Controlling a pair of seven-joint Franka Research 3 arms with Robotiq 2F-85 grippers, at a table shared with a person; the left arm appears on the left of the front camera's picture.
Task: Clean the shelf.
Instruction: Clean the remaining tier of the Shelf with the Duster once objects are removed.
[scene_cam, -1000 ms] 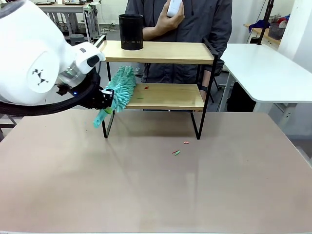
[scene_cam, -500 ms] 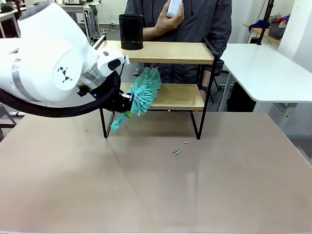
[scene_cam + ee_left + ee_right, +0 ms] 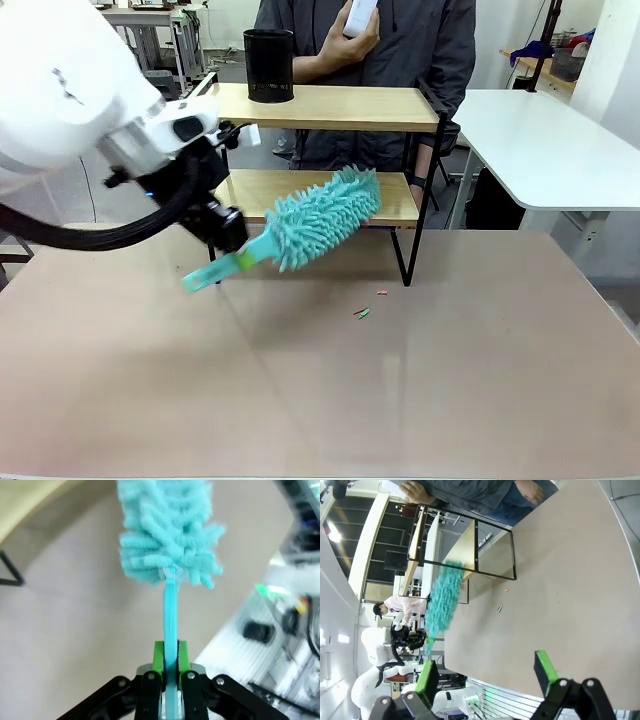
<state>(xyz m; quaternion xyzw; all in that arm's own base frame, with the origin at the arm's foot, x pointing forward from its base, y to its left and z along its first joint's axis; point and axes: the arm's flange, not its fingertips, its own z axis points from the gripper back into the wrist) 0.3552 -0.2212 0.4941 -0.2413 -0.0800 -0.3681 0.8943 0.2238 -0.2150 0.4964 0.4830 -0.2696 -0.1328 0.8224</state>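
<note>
My left pincer (image 3: 170,656) is clamped on the handle of a fluffy turquoise microfibre duster (image 3: 325,215), its head before the lower board of the two-tier light-wood, black-framed shelf (image 3: 350,107) at the table's (image 3: 320,400) far side. My right pincer's (image 3: 485,669) jaws stand wide apart, empty
</note>
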